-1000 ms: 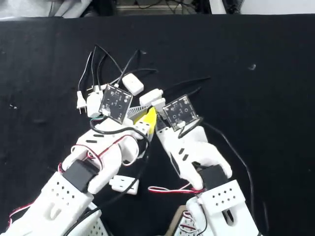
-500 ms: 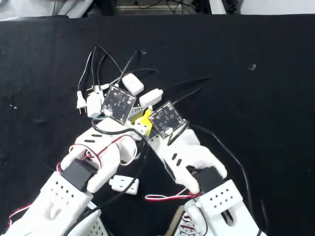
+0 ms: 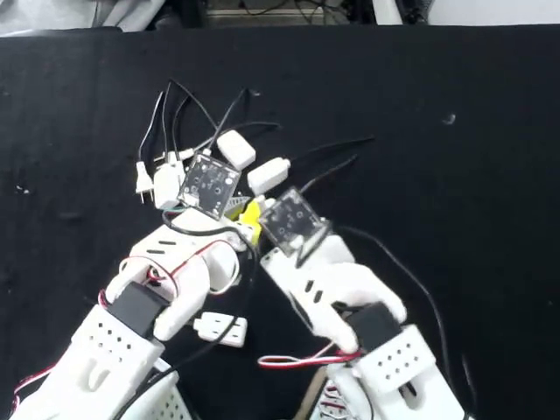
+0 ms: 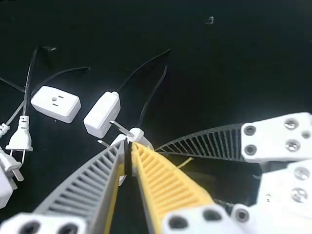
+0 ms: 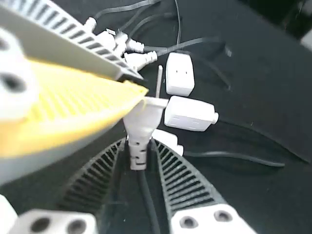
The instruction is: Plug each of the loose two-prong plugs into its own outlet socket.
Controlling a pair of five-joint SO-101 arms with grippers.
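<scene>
Two pincers meet over one two-prong plug [image 5: 144, 116] in the middle of the black table [image 3: 455, 219]. The right pincer [image 5: 139, 145] has its dark ribbed fingers closed narrowly on the plug's neck, where the cord leaves it, and one prong points away from the wrist. The left pincer [image 4: 127, 145] is drawn nearly together, with only a thin dark slit between its grey and yellow fingers. Its tips touch the plug's head, but I cannot tell whether they pinch it.

Just beyond the prongs lies a white socket block [image 4: 102, 114], apart from the plug. A second socket block [image 4: 55, 103] lies near it with its slotted face up. A loose plug [image 4: 20, 139] lies farther off among the black cords, and a third socket block [image 3: 219, 328] sits on the table beside the left arm [image 3: 175, 271].

Over the last second the right arm [image 3: 337, 280] has drawn back toward its base and swung toward the left arm. It has come away from the first socket block, which has kept its place. The left arm has barely shifted.
</scene>
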